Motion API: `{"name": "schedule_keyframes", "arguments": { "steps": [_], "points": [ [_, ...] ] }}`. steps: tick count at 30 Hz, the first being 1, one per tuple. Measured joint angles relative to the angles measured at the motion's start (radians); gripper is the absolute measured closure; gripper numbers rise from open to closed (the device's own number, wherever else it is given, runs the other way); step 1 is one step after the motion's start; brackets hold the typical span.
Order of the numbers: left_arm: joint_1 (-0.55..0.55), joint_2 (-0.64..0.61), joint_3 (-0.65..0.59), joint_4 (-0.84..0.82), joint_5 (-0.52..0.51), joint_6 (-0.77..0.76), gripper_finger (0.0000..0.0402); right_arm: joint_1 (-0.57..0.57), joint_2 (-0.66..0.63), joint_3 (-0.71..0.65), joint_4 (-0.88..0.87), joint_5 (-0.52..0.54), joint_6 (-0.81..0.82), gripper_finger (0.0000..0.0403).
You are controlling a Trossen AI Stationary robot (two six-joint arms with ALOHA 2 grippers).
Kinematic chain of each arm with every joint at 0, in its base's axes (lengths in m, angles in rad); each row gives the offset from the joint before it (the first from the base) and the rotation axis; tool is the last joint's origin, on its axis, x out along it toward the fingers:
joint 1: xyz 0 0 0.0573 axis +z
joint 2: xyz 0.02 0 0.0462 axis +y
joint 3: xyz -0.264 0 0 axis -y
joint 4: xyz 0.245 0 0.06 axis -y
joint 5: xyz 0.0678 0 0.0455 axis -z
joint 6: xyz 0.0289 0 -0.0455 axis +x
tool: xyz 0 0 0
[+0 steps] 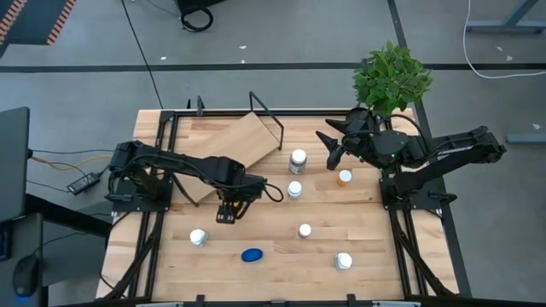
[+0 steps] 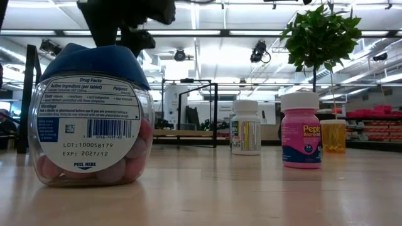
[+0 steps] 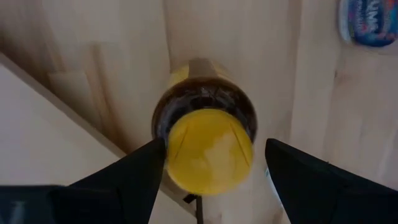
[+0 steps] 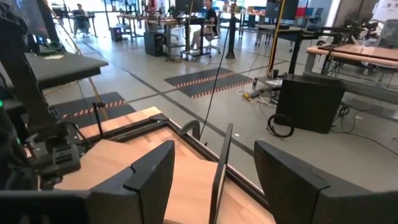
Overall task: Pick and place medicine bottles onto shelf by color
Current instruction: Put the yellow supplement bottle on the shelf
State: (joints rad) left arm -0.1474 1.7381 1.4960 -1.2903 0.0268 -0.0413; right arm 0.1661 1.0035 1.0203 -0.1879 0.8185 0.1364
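A yellow-capped amber bottle (image 3: 208, 149) stands upright on the table beside the shelf board (image 3: 37, 124). My left gripper (image 1: 228, 211) is open above it, pointing down, with one finger on either side of the yellow cap; the gripper hides the bottle in the high view. My right gripper (image 1: 331, 151) is open and empty, raised near the far right, facing the shelf (image 1: 243, 141). The shelf is a light-wood board in a black wire frame. White-capped bottles (image 1: 298, 159) (image 1: 294, 188) (image 1: 304, 230), an orange bottle (image 1: 344, 177) and a blue bottle (image 1: 252, 255) stand on the table. My left gripper comes at the amber bottle from above, its fingers level with the yellow cap (image 3: 180, 152). One finger (image 3: 146, 171) lies right at the cap's edge; I cannot tell whether it touches. The other finger (image 3: 292, 171) stands clear of the cap.
Two more white-capped bottles stand near the front, at the left (image 1: 198, 237) and the right (image 1: 344, 261). A potted green plant (image 1: 391, 78) stands at the far right corner. In the low view the blue-capped bottle (image 2: 94, 119) is close to the camera, with a pink bottle (image 2: 301, 132) farther right.
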Motion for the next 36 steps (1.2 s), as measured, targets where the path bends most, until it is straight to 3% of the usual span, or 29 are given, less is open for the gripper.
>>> {"name": "schedule_keyframes", "arguments": {
  "steps": [14,23,31,36],
  "points": [
    [0.014,-0.001,0.001,0.011,-0.015,0.060,0.0119,0.000,0.000,0.000,-0.001,0.045,0.041,0.0175],
    [0.016,-0.002,0.002,-0.018,-0.015,0.064,0.0192,0.000,0.000,0.000,-0.001,0.045,0.047,0.0175],
    [0.016,-0.009,0.003,-0.040,-0.016,0.041,0.0203,0.000,0.000,0.000,-0.001,0.045,0.047,0.0175],
    [0.023,-0.042,0.003,-0.083,0.008,-0.005,0.0255,0.000,0.000,0.000,-0.001,0.045,0.046,0.0175]
  ]
}}
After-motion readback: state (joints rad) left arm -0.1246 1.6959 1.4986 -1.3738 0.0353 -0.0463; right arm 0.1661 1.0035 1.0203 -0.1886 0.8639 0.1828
